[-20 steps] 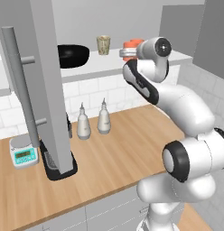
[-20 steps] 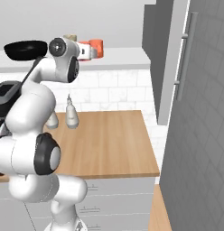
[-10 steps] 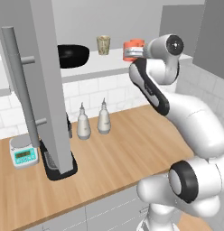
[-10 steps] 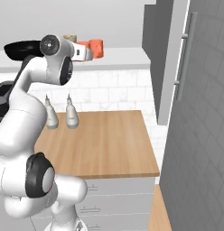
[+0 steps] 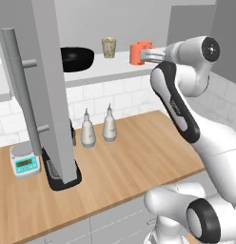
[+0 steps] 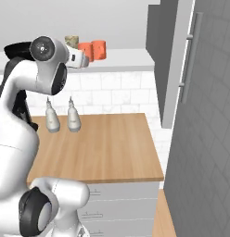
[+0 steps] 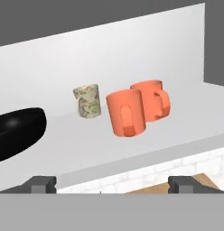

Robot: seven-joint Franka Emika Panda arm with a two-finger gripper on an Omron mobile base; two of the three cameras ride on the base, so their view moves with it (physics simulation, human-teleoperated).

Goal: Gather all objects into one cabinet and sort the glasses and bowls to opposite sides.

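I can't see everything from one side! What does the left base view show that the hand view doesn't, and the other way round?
Only the left base view shows most of the wooden counter, two white bottles, the small scale and the cabinet door with its bar handle.

Only the hand view shows two separate orange cups side by side, the front one's handle facing the camera, and the open gripper below the shelf edge.

Both show the white shelf, black bowl and speckled tumbler.

black bowl (image 7: pixel 16 133) cut off by the left edge.
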